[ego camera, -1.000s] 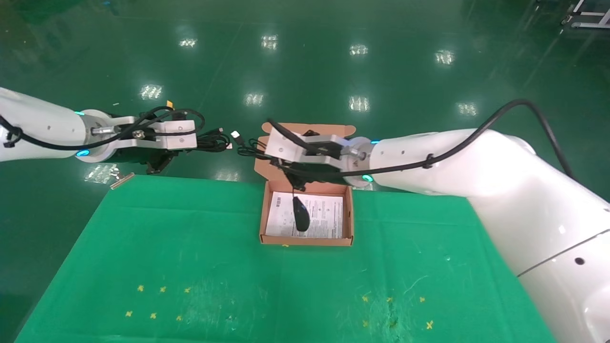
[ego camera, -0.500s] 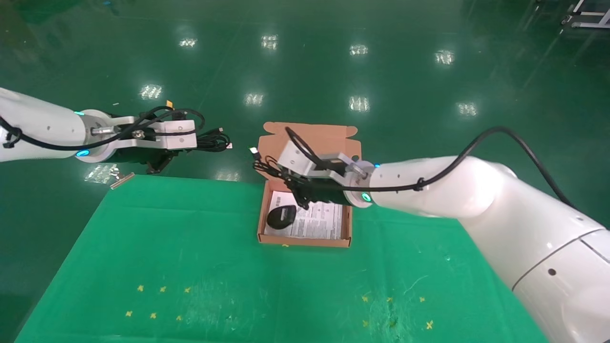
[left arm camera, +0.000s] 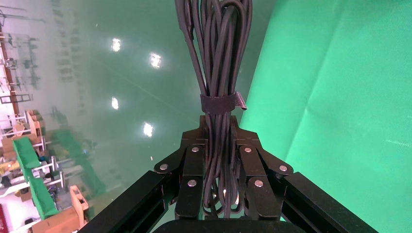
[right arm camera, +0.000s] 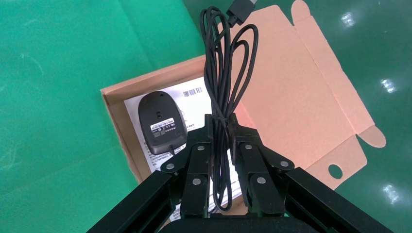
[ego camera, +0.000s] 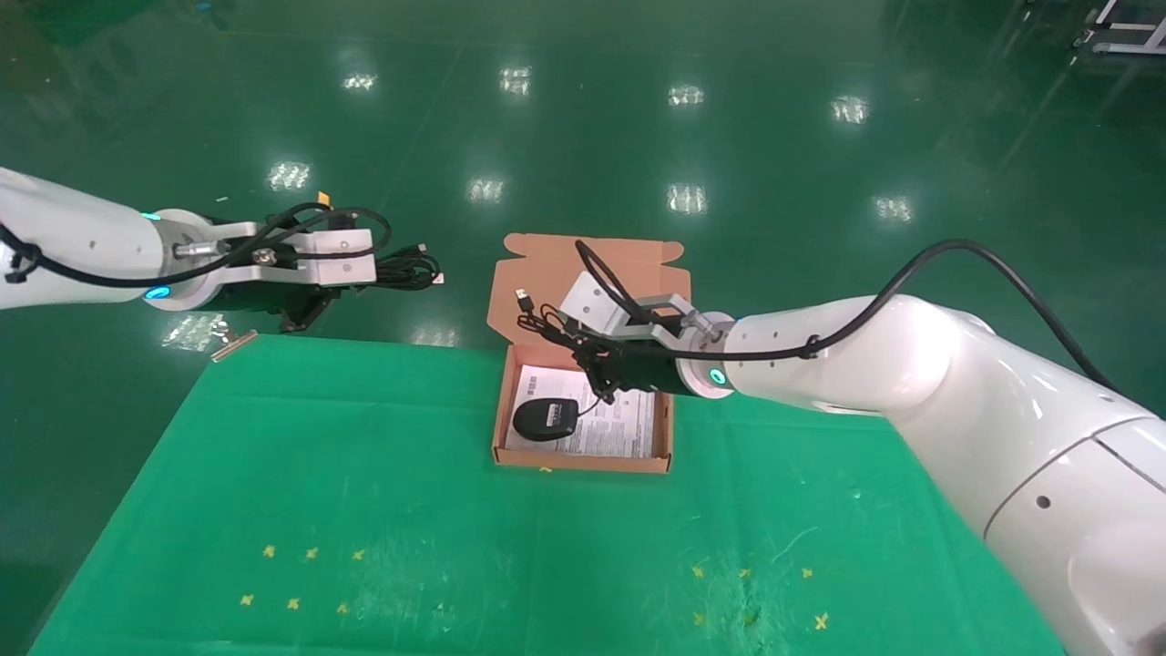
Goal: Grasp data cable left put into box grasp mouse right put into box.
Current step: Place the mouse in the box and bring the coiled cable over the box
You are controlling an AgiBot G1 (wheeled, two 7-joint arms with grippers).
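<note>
The salmon-orange box (ego camera: pixel 663 428) stands open at the table's far middle, its flap lid (ego camera: pixel 547 269) leaning back. The black mouse (ego camera: pixel 545 417) lies in it, white label up, on the white printed sheet (ego camera: pixel 629 424). My right gripper (ego camera: pixel 580 346) hovers over the box's far side, shut on the mouse's bundled cord (ego camera: pixel 547 324). The right wrist view shows that gripper (right arm camera: pixel 221 121), the cord (right arm camera: pixel 226 68), the mouse (right arm camera: pixel 162 122) and the lid (right arm camera: pixel 301 97). My left gripper (ego camera: pixel 378 273) hangs left of the box beyond the table edge, shut on the data cable (ego camera: pixel 410 271), a strapped black bundle (left arm camera: pixel 218 58).
The green cloth table (ego camera: pixel 364 474) carries small yellow cross marks at the near left (ego camera: pixel 310 553) and near right (ego camera: pixel 747 574). A small metal piece (ego camera: pixel 234 344) lies at the table's far left corner. Glossy green floor (ego camera: pixel 774 164) lies beyond the far edge.
My right gripper came down and nearer over the box. The mouse, hanging by its cord a second ago, now rests in the box label up. The left arm has not moved.
</note>
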